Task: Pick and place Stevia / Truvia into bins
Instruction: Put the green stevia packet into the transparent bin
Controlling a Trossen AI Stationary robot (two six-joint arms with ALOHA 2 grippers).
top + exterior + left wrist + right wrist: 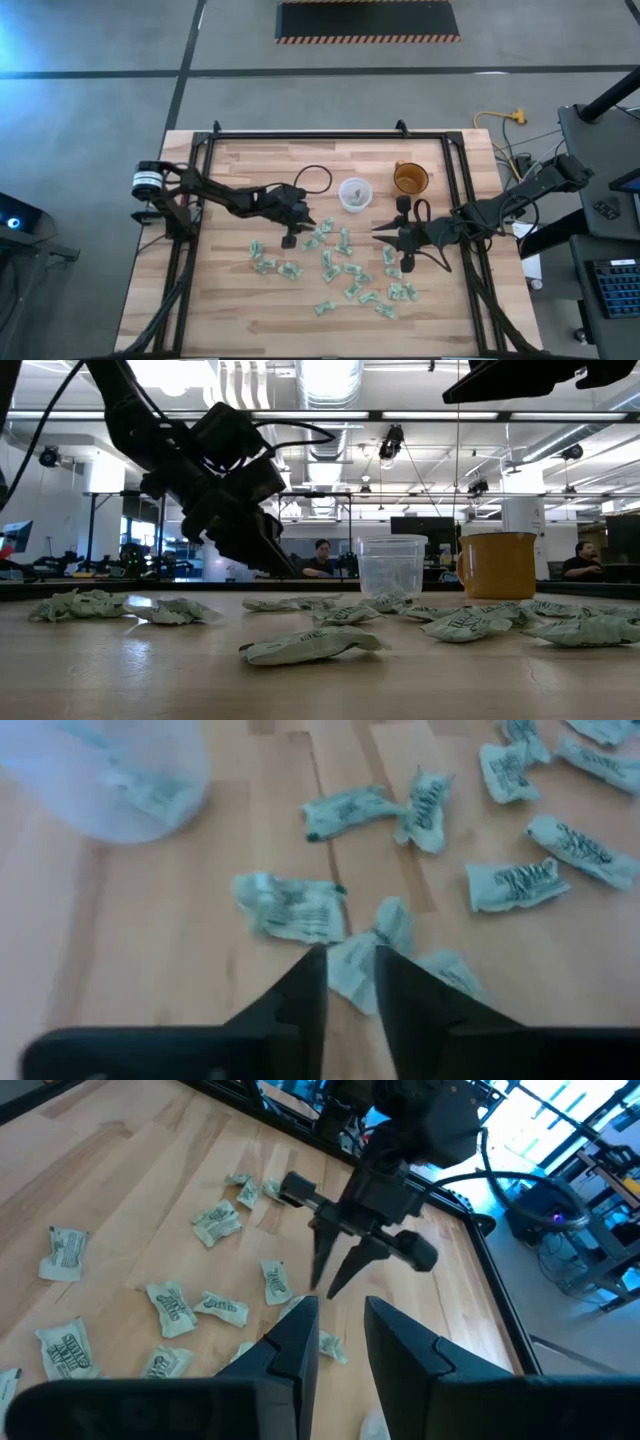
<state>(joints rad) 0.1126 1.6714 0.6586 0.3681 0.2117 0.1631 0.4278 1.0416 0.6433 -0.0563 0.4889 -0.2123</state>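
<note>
Several pale green and white Stevia sachets point(345, 270) lie flat and scattered over the middle of the wooden table. The translucent cup point(354, 192) stands upright behind them and has a few sachets inside point(140, 790). My left gripper point(300, 228) hovers low over the left part of the scatter, pointing down. Its fingers are open, and one sachet point(352, 970) shows in the gap between the fingertips, lying on the table among its neighbours. My right gripper point(380, 232) is open and holds nothing. It hangs well above the sachets point(220, 1310) on the right, pointing toward the left gripper point(327, 1288).
An orange cup point(410, 178) stands right of the translucent cup point(391, 565), near the table's far edge. A black frame point(300, 135) runs around the table. Bare wood lies along the near edge and left of the scatter. People sit in the room beyond the table.
</note>
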